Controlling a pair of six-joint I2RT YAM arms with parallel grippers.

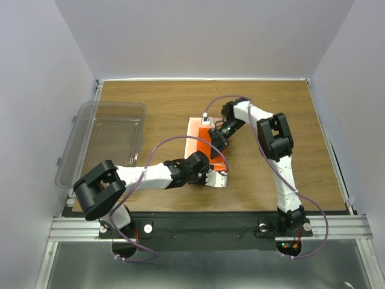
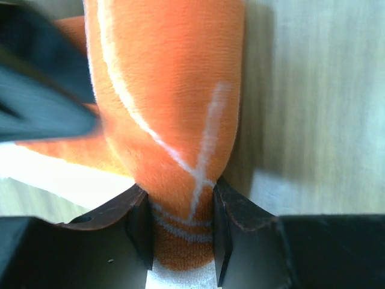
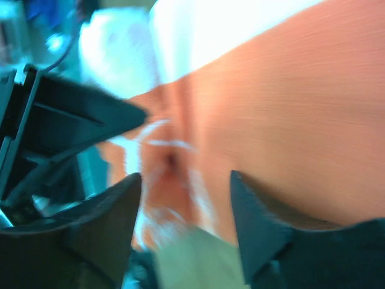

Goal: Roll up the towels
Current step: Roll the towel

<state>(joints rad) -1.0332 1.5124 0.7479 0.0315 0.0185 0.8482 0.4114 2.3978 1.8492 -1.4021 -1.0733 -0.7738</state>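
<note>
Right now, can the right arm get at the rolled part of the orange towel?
Probably yes: the right hand, open, hangs right over the orange towel; the left hand pinches only one end.

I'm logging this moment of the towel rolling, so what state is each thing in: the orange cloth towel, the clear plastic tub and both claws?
Long orange cloth towel: partly rolled, the rest lying flat.
Clear plastic tub: upright, lidless, nothing visible inside.
Left claw: closed on the towel's rolled end.
Right claw: open, over the towel, gripping nothing.
</note>
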